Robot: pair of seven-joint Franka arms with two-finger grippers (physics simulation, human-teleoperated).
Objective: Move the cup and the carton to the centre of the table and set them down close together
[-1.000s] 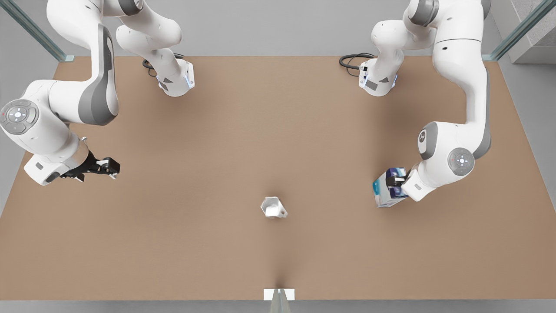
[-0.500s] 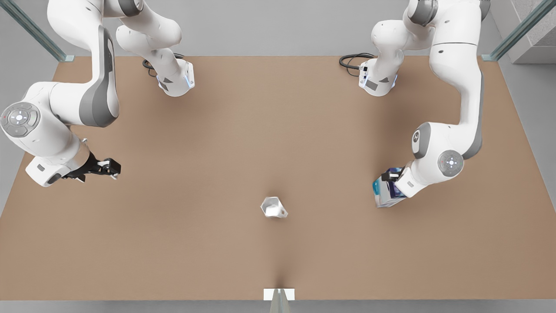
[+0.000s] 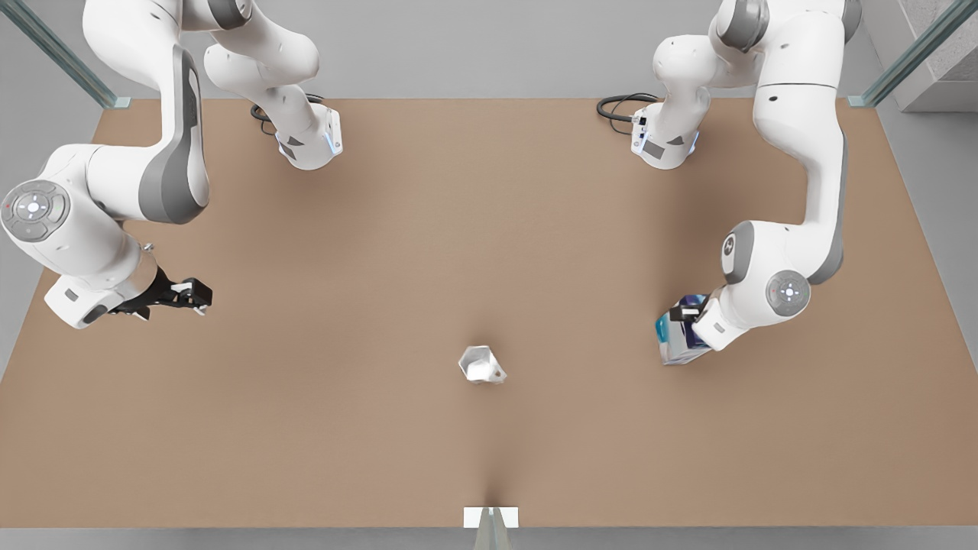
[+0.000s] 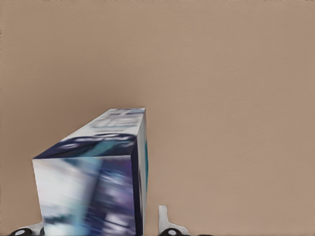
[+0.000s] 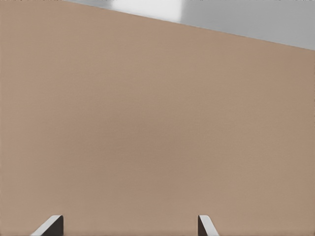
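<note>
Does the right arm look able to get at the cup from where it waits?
Probably yes. The right gripper hangs open at the front view's left, and only bare table lies between it and the cup. The left gripper is busy at the carton.

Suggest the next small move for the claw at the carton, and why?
Probably close the left claw on the carton: its fingers flank the carton with a gap. The cup already stands near the table centre; the right claw waits open.
</note>
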